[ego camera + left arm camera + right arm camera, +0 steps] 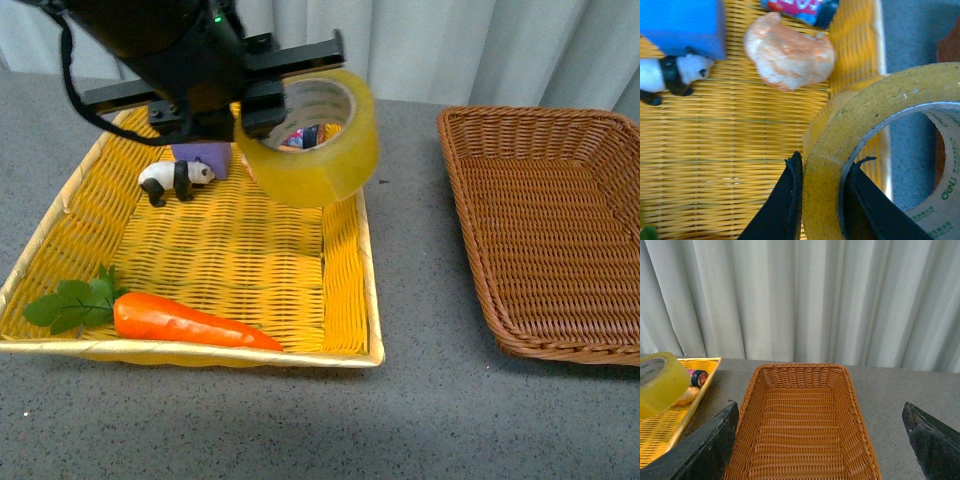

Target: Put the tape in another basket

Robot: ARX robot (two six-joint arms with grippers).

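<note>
In the front view's upper centre, the left claw is clamped on the tape above the yellow basket. The right claw gapes apart near the brown basket.

Looks like a robot lab or test setup, not anybody's home. There's a plain grey speckled table, a pale curtain hung right behind it like a backdrop, and a black robot arm over the top. The stuff laid out reads as props: a yellow basket with a plastic-looking carrot and a tiny panda, and a brown basket beside it.
</note>
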